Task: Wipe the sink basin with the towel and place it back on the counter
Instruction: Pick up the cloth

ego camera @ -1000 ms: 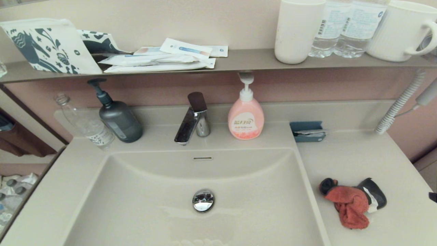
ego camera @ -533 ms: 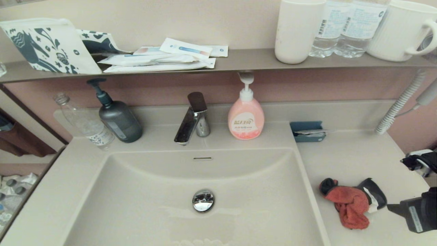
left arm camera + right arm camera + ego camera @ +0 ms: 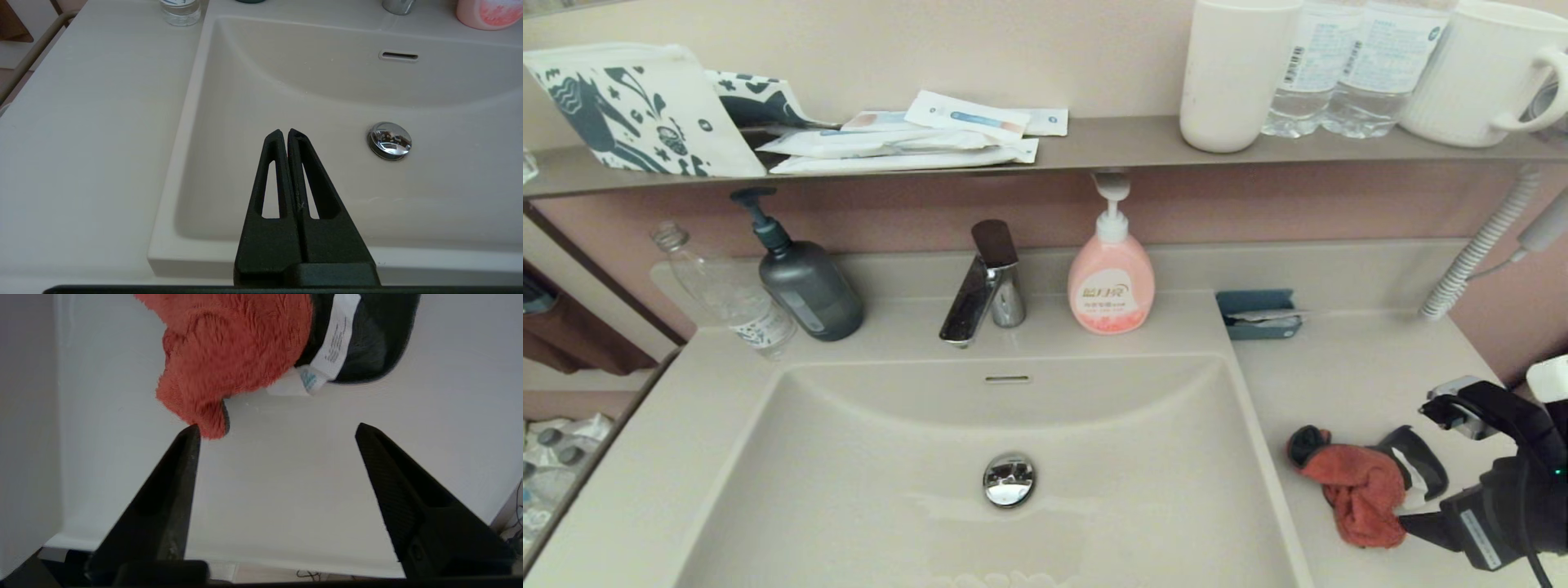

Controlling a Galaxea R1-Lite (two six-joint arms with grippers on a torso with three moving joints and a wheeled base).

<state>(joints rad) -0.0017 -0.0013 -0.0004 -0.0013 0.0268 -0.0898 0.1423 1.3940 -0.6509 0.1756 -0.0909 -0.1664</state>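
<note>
The red-orange towel [image 3: 1360, 490] lies crumpled on the beige counter [image 3: 1347, 376] right of the sink basin [image 3: 890, 474], its dark grey reverse and white label showing. My right gripper [image 3: 1414, 463] is open just at the towel's right side. In the right wrist view one fingertip [image 3: 192, 435] touches the towel [image 3: 233, 347] and bare counter [image 3: 286, 490] lies between the fingers of the gripper [image 3: 278, 428]. My left gripper [image 3: 284, 132] is shut and empty, hovering over the basin [image 3: 327, 94] near its front left, with the chrome drain plug [image 3: 390, 140] beside it.
A faucet [image 3: 984, 286], pink soap bottle [image 3: 1111, 286], dark pump bottle [image 3: 809, 286] and clear bottle [image 3: 731, 298] line the back of the counter. A blue holder [image 3: 1258, 314] sits behind the towel. A coiled cord [image 3: 1478, 245] hangs at the right.
My right arm has come into view from the right edge and moved left across the counter, its open fingers reaching the towel. The towel has not moved.
</note>
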